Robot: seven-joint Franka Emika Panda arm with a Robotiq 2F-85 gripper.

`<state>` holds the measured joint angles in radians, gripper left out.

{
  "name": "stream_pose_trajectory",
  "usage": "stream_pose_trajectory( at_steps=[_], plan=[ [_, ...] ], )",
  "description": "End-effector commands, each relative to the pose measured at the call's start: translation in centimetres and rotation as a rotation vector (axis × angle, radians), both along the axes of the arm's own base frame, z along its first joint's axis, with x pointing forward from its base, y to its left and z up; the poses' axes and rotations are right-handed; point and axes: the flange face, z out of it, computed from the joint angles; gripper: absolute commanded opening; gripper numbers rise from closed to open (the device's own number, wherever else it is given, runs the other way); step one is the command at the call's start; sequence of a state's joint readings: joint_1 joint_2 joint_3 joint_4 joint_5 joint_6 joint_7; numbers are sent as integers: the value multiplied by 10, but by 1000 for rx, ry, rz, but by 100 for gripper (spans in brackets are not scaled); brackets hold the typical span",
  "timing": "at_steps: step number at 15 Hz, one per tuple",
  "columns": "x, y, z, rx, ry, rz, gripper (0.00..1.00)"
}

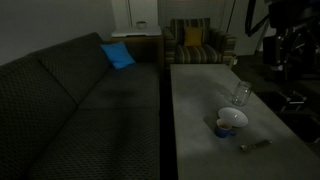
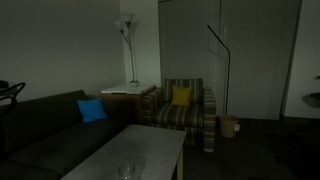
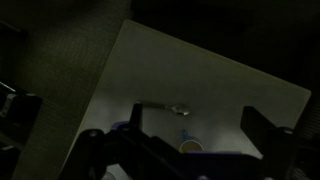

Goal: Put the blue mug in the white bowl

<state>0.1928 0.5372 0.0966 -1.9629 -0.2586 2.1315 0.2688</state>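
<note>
The blue mug (image 1: 222, 128) stands on the grey table (image 1: 200, 100), right beside the white bowl (image 1: 233, 119) on its near side. In the wrist view the mug (image 3: 188, 143) shows from above, low in the frame, with a pale inside and a blue handle. My gripper (image 3: 190, 122) is open and empty, high above the table, with the mug between its two dark fingers in the picture. The bowl is not clearly seen in the wrist view. The arm (image 1: 285, 38) is a dark shape beyond the table's far corner.
A clear glass (image 1: 241, 94) stands just behind the bowl and also shows in an exterior view (image 2: 127, 171). A spoon (image 1: 255, 146) lies near the table's front edge, and it shows in the wrist view (image 3: 165, 107). A dark sofa (image 1: 80, 100) runs along the table; a striped armchair (image 1: 195, 45) stands at its end.
</note>
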Motion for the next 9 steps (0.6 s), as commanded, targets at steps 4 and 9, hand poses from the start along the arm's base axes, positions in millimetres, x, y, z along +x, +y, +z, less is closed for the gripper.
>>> stream_pose_trajectory(
  at_steps=[4, 9],
  plan=[
    [5, 1, -3, 5, 1, 0, 100],
    [8, 3, -11, 5, 3, 8, 100]
  ],
)
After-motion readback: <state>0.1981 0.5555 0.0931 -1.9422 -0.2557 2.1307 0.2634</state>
